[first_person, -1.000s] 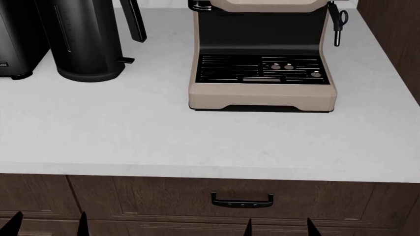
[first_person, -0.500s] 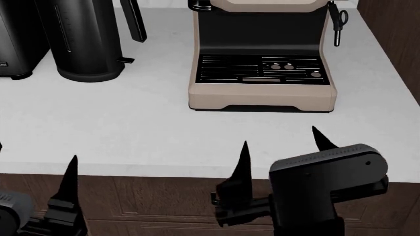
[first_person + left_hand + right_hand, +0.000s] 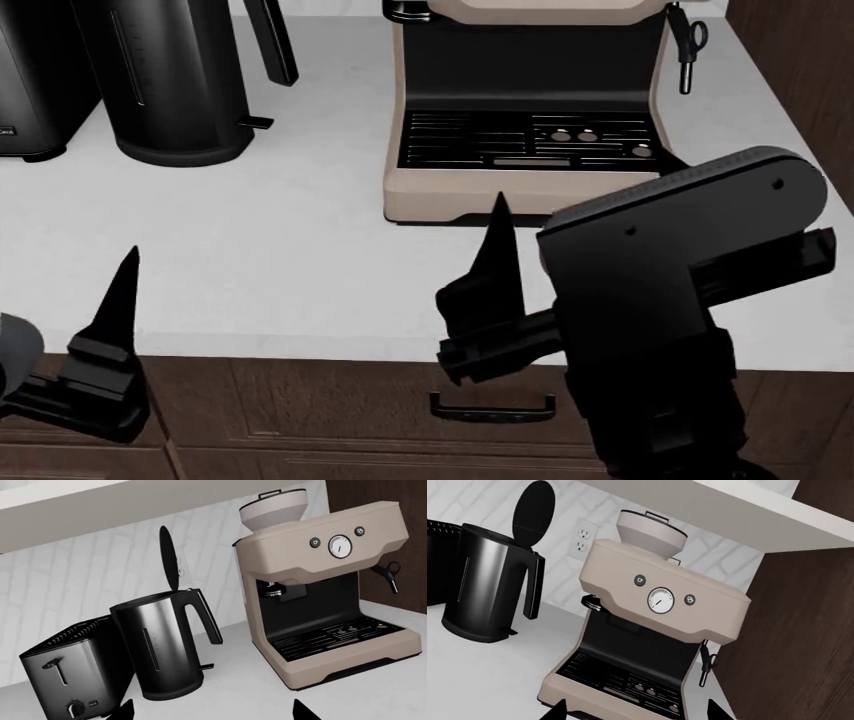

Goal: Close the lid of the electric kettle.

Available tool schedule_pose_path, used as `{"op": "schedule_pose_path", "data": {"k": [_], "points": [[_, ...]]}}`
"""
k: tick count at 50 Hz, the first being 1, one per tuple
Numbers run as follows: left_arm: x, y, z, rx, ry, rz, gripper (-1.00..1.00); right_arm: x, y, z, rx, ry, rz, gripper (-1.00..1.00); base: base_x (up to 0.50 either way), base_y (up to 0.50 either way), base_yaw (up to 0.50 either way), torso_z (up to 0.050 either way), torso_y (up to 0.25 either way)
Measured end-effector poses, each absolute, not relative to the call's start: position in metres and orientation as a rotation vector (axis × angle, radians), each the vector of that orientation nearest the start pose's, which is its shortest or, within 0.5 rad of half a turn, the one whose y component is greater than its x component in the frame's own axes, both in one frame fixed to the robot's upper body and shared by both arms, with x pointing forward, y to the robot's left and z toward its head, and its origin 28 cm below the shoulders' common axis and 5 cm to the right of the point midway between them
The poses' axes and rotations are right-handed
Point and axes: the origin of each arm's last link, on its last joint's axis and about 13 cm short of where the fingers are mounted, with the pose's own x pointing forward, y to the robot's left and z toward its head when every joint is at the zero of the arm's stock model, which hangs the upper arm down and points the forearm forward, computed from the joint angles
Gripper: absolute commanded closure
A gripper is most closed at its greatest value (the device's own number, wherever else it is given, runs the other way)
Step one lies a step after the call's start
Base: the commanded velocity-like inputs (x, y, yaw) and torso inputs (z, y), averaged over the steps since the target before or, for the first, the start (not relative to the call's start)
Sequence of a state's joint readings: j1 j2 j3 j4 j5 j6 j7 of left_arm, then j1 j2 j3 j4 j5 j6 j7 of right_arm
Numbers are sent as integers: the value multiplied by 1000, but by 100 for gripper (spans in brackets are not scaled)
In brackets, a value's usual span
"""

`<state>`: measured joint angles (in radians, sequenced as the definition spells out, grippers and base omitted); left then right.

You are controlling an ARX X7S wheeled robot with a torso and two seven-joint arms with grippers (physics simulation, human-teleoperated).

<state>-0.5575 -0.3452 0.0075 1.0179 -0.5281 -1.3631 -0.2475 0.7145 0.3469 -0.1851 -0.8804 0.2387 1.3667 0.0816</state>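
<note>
The electric kettle (image 3: 160, 650) stands on the white counter between a toaster and an espresso machine. Its lid (image 3: 168, 557) stands upright, open, hinged at the handle side. The right wrist view shows the kettle (image 3: 484, 585) and the raised lid (image 3: 534, 505) too. In the head view only the kettle's body (image 3: 167, 80) shows; the lid is out of frame. My left gripper (image 3: 212, 711) is open and empty, near the counter's front edge, well short of the kettle. My right gripper (image 3: 636, 711) is open and empty, in front of the espresso machine.
A black toaster (image 3: 67, 675) stands beside the kettle on the side away from its handle. A beige espresso machine (image 3: 534, 130) stands on the handle side. A dark wood cabinet (image 3: 800, 645) bounds the counter beyond it. A drawer handle (image 3: 491, 408) sits below the counter edge.
Both arms have risen from the bottom edge of the head view. The right gripper has come up over the counter's front edge; the left finger has also lifted. The kettle has not moved.
</note>
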Motion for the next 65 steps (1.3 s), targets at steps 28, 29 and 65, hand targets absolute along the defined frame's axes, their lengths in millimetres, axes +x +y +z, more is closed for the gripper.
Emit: {"op": "schedule_pose_path", "data": {"k": [28, 29, 65], "points": [[197, 231, 246, 278, -192, -100, -100, 222, -117, 261, -388, -208, 108, -100, 0, 268, 0, 0, 0], [197, 231, 247, 280, -193, -100, -100, 222, -117, 262, -388, -210, 108, -100, 0, 500, 0, 0, 0], [198, 229, 258, 316, -210, -96, -100, 220, -118, 267, -374, -239, 92, -100, 0, 385, 0, 0, 0]]}}
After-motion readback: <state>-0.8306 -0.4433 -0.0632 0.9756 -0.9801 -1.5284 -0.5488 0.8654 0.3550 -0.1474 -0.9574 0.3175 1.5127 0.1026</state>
